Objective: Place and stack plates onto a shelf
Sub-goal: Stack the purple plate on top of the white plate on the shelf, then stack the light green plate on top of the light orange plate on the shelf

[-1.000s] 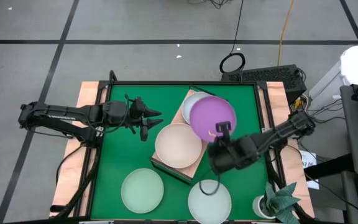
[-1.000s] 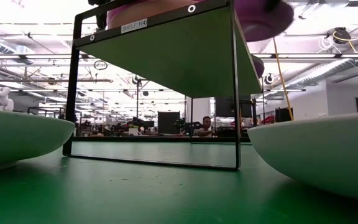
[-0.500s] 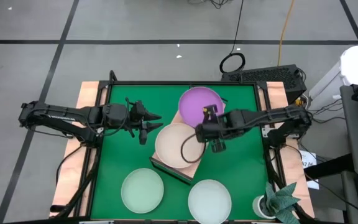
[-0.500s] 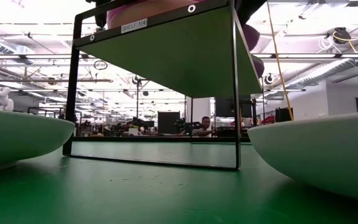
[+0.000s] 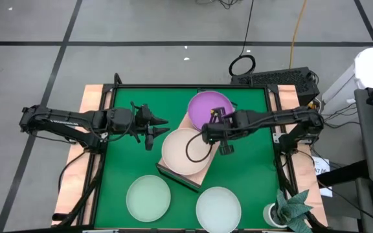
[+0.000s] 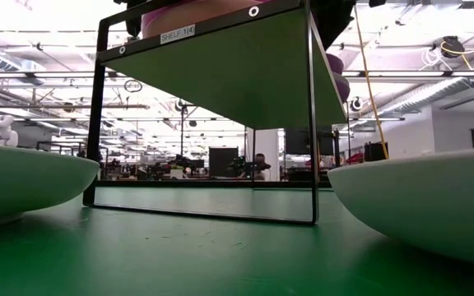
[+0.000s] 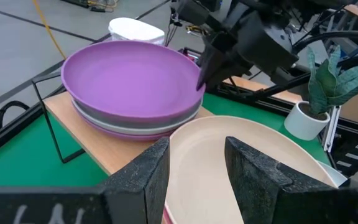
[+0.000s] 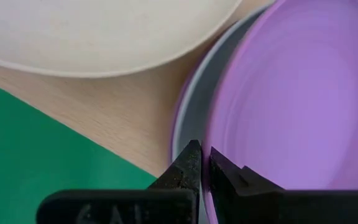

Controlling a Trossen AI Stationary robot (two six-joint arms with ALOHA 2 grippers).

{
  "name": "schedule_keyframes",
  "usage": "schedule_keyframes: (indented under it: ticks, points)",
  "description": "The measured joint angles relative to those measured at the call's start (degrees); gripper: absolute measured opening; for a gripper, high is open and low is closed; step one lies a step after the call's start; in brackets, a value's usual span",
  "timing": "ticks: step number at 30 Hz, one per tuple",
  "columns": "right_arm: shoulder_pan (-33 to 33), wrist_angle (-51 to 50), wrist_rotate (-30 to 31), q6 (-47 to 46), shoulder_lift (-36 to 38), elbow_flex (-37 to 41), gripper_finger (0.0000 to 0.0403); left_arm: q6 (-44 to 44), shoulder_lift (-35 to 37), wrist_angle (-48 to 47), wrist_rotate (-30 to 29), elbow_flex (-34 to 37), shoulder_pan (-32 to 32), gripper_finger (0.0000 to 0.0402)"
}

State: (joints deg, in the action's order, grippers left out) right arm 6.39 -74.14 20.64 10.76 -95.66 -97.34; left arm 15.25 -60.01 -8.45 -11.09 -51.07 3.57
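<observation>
— Plates? Where?
— Purple plate (image 5: 208, 109) atop a stack on the shelf (image 5: 193, 173), beside cream plate (image 5: 185, 151).
— Right gripper (image 5: 214, 119)?
— Pinched on the purple plate's rim.
— Left gripper (image 5: 162, 127)?
— Hovered off the shelf's left; fingers spread.

— What can't be made out?
— The right gripper (image 5: 214, 120) covers the purple plate's (image 5: 210, 110) near rim; whatever sits underneath it is mostly hidden.
— And low down?
— The shelf (image 6: 220, 57) top is cut off; the distant room looks too small to read.
</observation>
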Motion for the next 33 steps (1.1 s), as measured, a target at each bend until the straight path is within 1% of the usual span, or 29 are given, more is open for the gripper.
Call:
schedule_keyframes:
  ticks: [12, 15, 24, 29, 33]
  points:
    - [0.2, 0.4, 0.0, -0.2, 0.0, 0.0, 0.0006, -0.1, 0.0, 0.0, 0.0, 0.0, 0.0, 0.0159]
    - [0.2, 0.4, 0.0, -0.7, 0.0, 0.0, 0.0019, -0.1, 0.0, 0.0, 0.0, 0.0, 0.0, 0.0159]
    - [0.5, 0.4, 0.4, -1.1, 0.0, 0.0, 0.0077, -0.1, 0.0, 0.0, 0.0, 0.0, 0.0, 0.0159]
    - [1.7, 0.2, 0.6, -2.0, 0.9, 0.1, 0.0094, -0.4, 0.0, 0.0, 0.0, 0.0, 0.0, 0.0159]
    - [3.2, -0.1, 2.3, -4.3, 2.4, 0.1, 0.0098, -0.6, 0.0, 0.0, 0.0, 0.0, 0.0, 0.0159]
